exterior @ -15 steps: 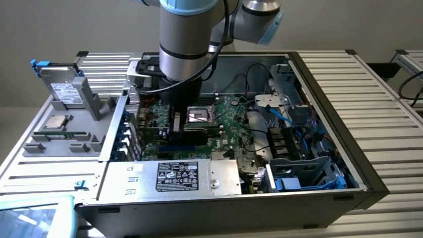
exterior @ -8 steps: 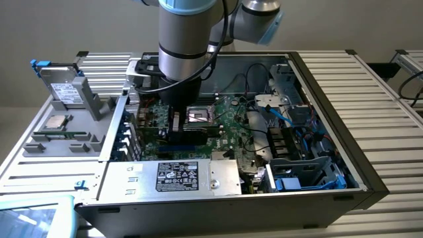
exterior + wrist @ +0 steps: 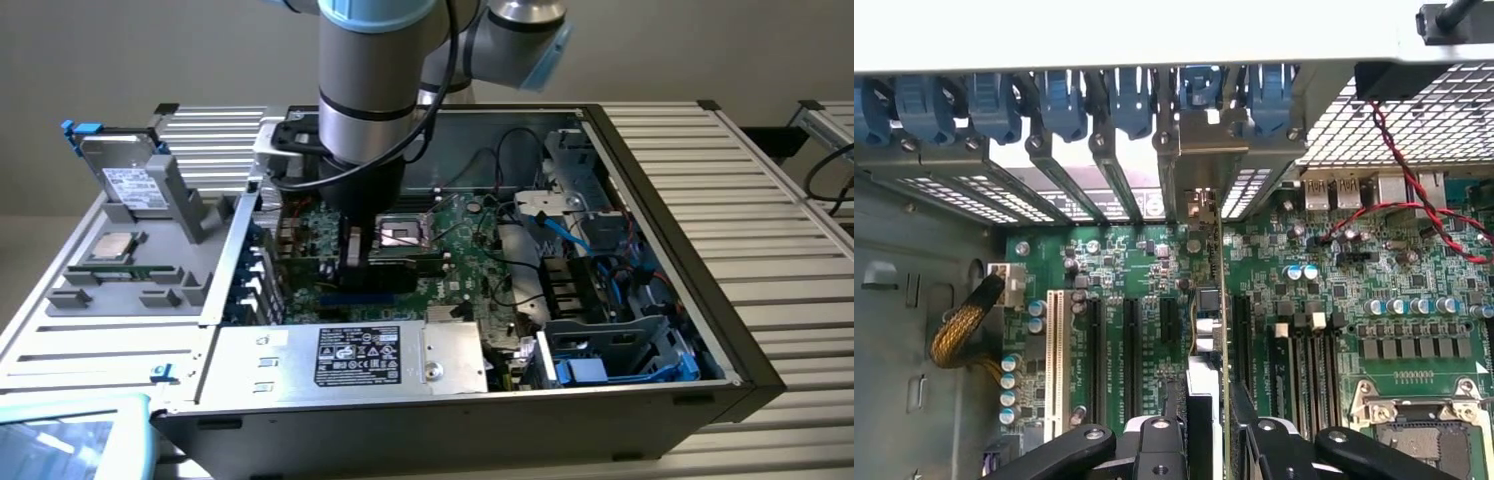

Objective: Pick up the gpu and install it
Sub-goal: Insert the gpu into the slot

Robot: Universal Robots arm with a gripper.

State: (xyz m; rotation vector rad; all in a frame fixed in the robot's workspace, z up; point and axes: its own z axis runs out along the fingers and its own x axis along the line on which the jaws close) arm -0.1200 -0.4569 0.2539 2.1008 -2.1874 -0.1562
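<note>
One gripper (image 3: 1206, 430) is clamped on the gpu (image 3: 1206, 330), holding the card on its edge over the long black slots (image 3: 1129, 345) of the green motherboard (image 3: 1324, 300), inside the computer case (image 3: 694, 300). The card's silver end sits by the back slot covers (image 3: 1104, 150). If the card is tilted or beside its slot, pushing could bend it or scratch the board.
</note>
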